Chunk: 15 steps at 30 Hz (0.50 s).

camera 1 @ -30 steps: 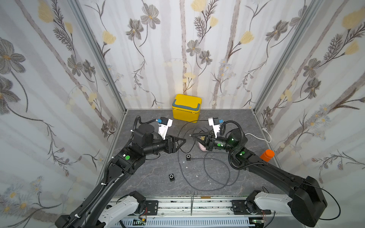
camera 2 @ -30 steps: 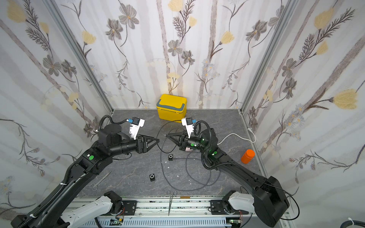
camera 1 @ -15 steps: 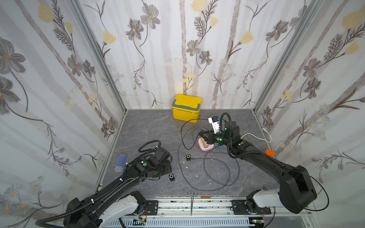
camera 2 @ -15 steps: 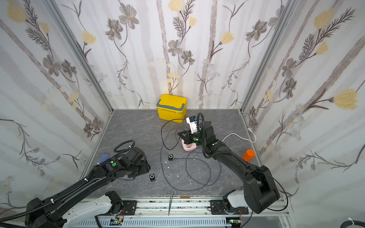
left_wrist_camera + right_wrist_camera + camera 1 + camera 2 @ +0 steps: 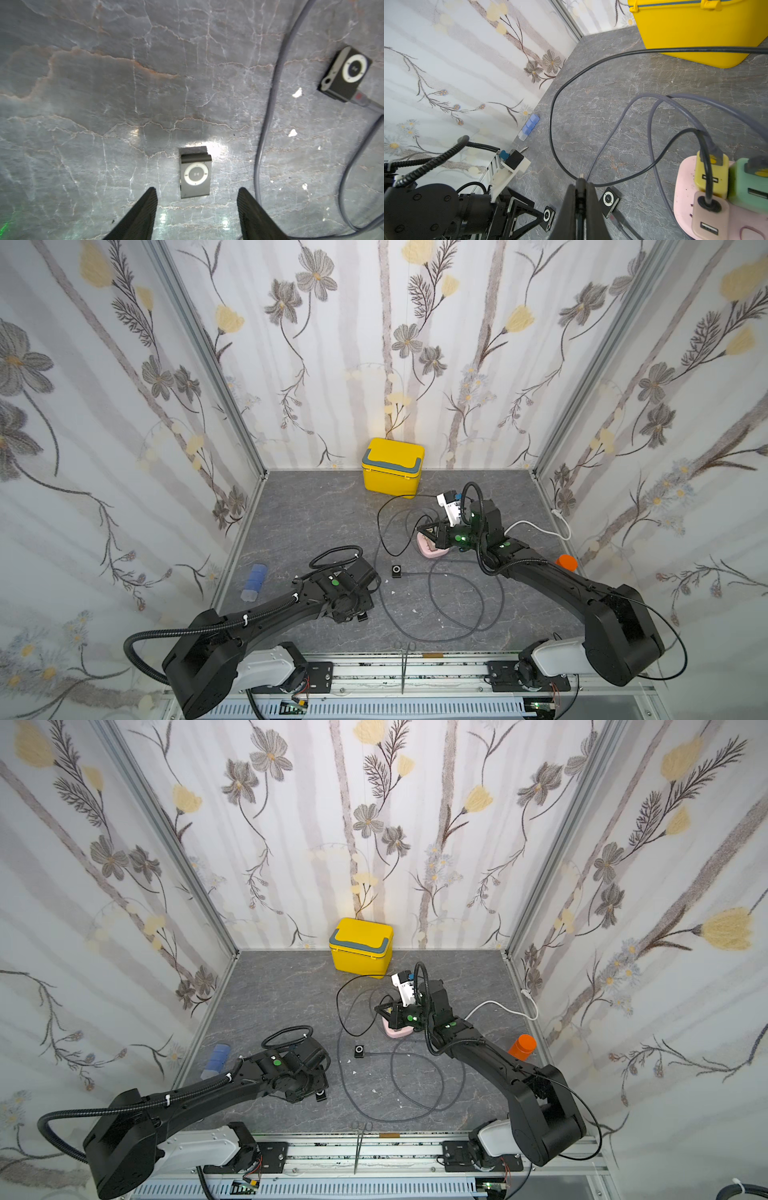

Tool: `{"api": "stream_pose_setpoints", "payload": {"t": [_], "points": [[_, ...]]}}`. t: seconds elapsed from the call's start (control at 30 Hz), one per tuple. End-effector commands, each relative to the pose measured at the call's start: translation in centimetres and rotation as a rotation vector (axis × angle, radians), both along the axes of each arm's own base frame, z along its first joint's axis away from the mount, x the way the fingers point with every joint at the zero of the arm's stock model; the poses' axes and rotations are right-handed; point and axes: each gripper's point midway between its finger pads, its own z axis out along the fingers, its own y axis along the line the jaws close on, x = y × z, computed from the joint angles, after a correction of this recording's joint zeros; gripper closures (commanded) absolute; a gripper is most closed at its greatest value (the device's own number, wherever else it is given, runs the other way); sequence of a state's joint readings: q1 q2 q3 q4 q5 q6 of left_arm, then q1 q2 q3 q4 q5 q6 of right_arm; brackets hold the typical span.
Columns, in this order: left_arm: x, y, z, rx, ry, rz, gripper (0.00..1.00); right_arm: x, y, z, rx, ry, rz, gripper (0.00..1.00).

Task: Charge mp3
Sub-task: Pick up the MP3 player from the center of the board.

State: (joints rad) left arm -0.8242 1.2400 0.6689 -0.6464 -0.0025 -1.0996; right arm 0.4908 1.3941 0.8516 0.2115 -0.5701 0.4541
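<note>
A small grey mp3 player (image 5: 195,176) with a white control ring lies flat on the dark stone floor, nothing plugged into it. My left gripper (image 5: 197,191) hangs open just over it, its fingertips either side of the player's near end and not touching it. In both top views the left wrist covers most of this player (image 5: 363,617). My right gripper (image 5: 581,187) is shut on the plug of a black cable (image 5: 550,124), beside the pink power strip (image 5: 683,187). A second mp3 player (image 5: 346,74) has a grey cable plugged into it.
A yellow box (image 5: 392,466) stands at the back wall. An orange bottle (image 5: 566,562) is at the right, a blue object (image 5: 254,581) at the left wall. Grey cable loops (image 5: 457,614) cover the middle floor. A white cable (image 5: 536,526) runs to the right wall.
The left arm has swung from mid-air near the centre down to the front floor over the loose player. The right gripper has drawn back towards the power strip, still shut on the plug.
</note>
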Motion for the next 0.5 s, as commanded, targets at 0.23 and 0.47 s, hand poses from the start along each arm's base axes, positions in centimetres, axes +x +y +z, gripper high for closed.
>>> {"api": "stream_pose_setpoints", "payload": {"t": [0.23,0.47], "points": [[0.1,-0.7,-2.1,0.018,0.036,-0.039,0.35,0.1,-0.1,0.7,0.018,-0.046,0.012,1.00],[0.2,-0.9,-2.7,0.040,0.052,-0.066,0.35,0.1,-0.4,0.9,0.021,-0.054,0.009,1.00]]}}
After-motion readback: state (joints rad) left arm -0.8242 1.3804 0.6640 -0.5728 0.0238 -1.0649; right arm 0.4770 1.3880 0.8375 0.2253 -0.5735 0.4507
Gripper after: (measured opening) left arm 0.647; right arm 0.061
